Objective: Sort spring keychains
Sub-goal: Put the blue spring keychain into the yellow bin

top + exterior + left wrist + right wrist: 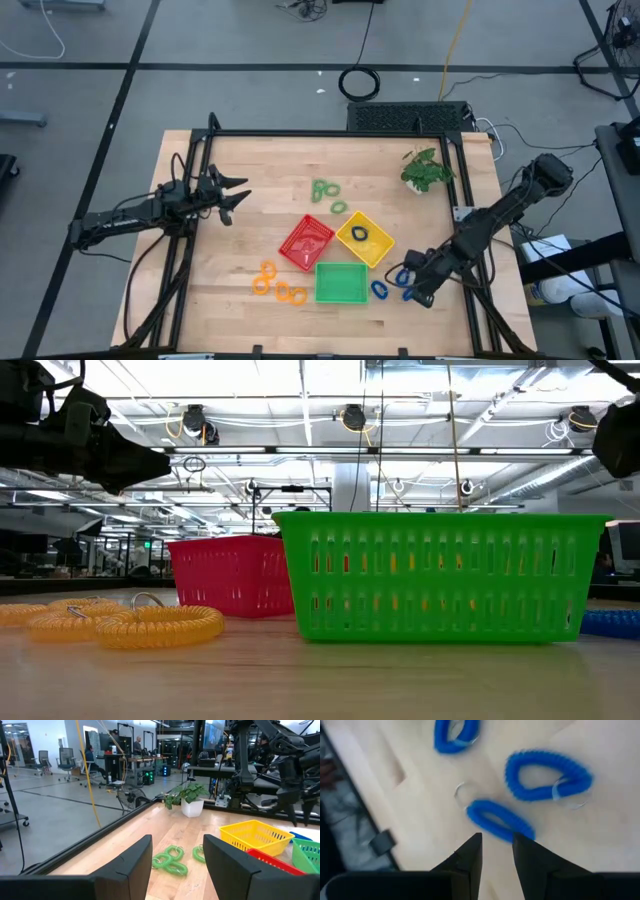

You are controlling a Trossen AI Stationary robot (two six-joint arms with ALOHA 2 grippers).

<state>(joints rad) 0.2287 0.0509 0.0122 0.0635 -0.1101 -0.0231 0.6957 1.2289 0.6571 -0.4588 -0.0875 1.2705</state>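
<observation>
Likely light and springy, the blue spring keychain (500, 821) just beyond the green tray (341, 283) suits a pinch across its coil; the right claw (496, 851) hovers above, narrowly parted, empty.

No readable text, label, brand, number or sign appears in any of the four views. The trays, the spring keychains, the table and the robot arms carry no visible lettering, and anything in the room behind the table is too small or blurred to read.
</observation>
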